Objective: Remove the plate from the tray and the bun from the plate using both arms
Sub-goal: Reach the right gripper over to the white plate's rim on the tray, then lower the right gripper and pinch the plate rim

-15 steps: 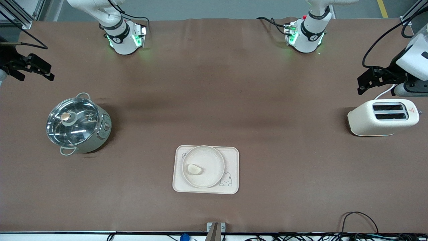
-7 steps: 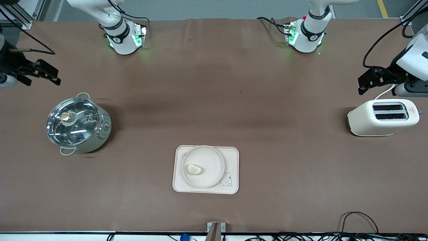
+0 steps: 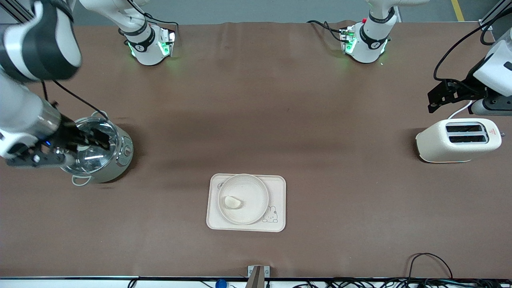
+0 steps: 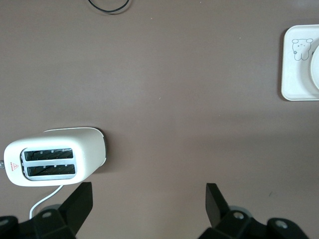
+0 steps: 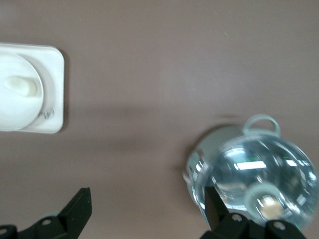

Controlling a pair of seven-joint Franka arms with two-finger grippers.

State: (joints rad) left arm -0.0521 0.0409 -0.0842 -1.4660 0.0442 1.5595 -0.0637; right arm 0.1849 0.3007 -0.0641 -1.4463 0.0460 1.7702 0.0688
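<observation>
Cream plate with pale white bun on rabbit-printed cream tray; brown table; cream toaster.

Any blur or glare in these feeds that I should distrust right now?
Front view: the right gripper over the glass-lidded steel pot is motion-smeared. Right wrist view: the pot's lid is blurred, with ceiling-light glare. Left wrist view: sharp, cream two-slot toaster crisp.
</observation>
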